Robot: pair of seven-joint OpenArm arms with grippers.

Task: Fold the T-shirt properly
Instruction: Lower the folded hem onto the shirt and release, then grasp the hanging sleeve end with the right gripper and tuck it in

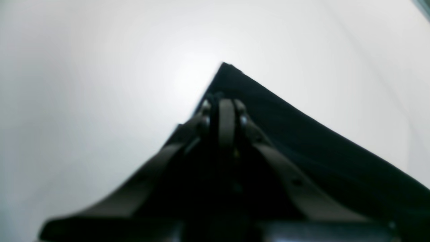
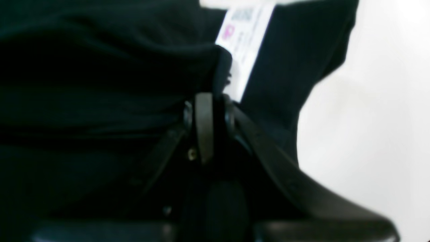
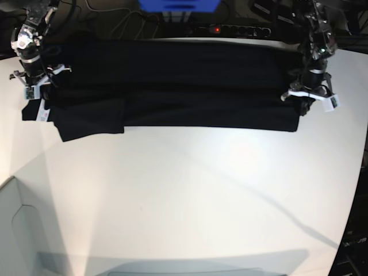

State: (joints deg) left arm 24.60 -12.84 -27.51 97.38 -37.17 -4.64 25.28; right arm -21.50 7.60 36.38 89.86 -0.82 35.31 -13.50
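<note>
Left end effector (image 1: 223,104): jaws pressed together, pinching a corner of the T-shirt (image 1: 302,148); the black fabric runs out from the fingertips to a sharp point just ahead, white table (image 1: 84,101) on both sides of it. In the base view this end effector (image 3: 310,95) sits at the right end of the shirt, near the table's far right edge. Right end effector (image 2: 205,101): jaws also pressed together, pinching black fabric of the T-shirt (image 2: 100,84) right next to the small white label (image 2: 245,43), which shows pink print, too blurred to read. In the base view it (image 3: 35,86) is at the left end of the shirt, with the label (image 3: 42,111) hanging just below it. T-shirt (image 3: 172,80) lies stretched as a long, flat, black band across the far side of the table (image 3: 190,201), spanning between the two end effectors; plain side up, a shorter flap sticks out toward the camera at its left end. No containers in view. Beyond the far edge: cables, a power strip with a red light (image 3: 215,29), a blue object (image 3: 178,6).
</note>
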